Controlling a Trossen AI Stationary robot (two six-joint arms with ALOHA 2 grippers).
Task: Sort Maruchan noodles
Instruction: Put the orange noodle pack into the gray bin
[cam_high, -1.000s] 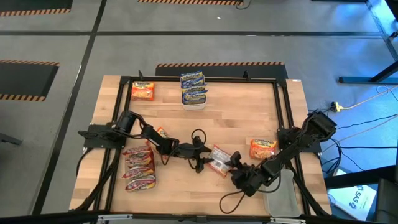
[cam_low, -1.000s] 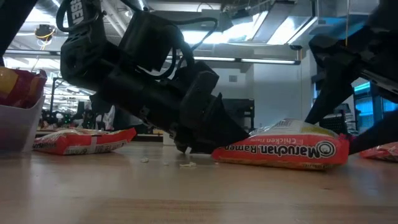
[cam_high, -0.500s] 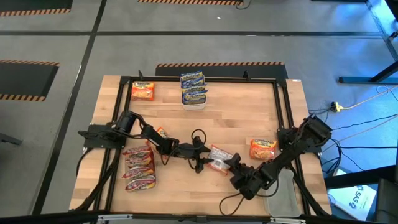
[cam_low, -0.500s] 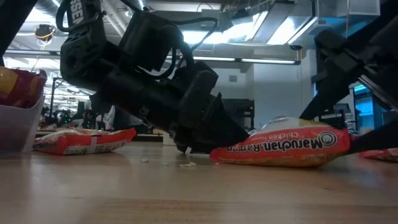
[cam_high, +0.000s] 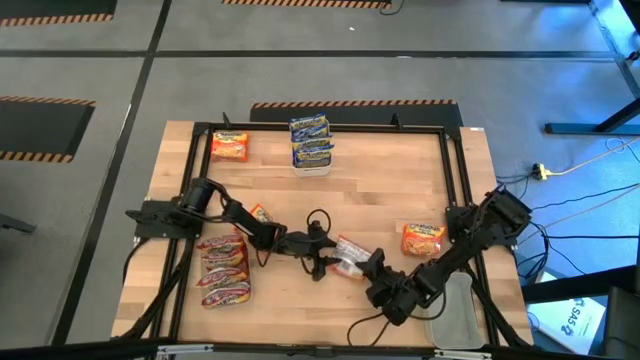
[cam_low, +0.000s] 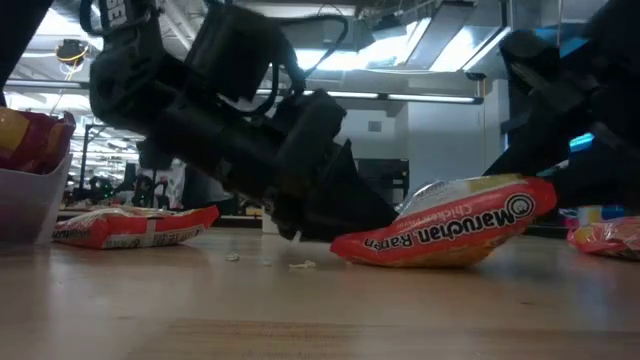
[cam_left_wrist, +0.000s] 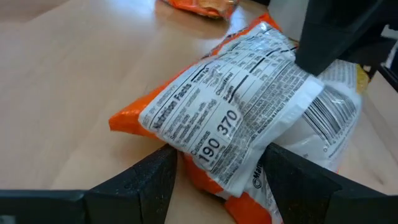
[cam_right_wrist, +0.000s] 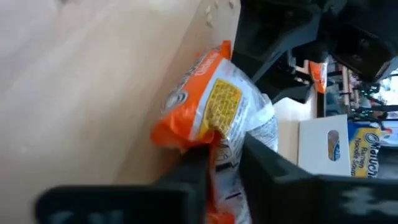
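One orange Maruchan noodle packet (cam_high: 348, 257) lies mid-table between both grippers, back side up in the left wrist view (cam_left_wrist: 236, 106). My left gripper (cam_high: 322, 255) is on its left end and my right gripper (cam_high: 368, 265) is shut on its right end. In the low view the packet (cam_low: 440, 230) slants: its left end rests on the table by my left gripper (cam_low: 310, 225), and its right end is raised. My left gripper has the packet's left end (cam_left_wrist: 205, 162) between its two open fingers (cam_left_wrist: 155, 180), coming low and slanting down from the table's left. That end stays on the table. My right gripper pinches the packet's right end (cam_right_wrist: 219, 140) between its fingers (cam_right_wrist: 267, 162), slanting down from the table's near right. This end is lifted clear of the table.
Blue packets stand in a white tub (cam_high: 311, 140) at the far edge, with an orange packet (cam_high: 230, 147) to its left. Another orange packet (cam_high: 424, 238) lies at the right and red packets (cam_high: 224, 270) at the near left. A clear tub (cam_high: 455, 315) sits near right. Crumbs (cam_low: 300, 265) dot the table.
My right gripper has turned, closed in on the packet's right end and shut on it. That end has tipped up off the table, while the left end has stayed down by my left gripper.
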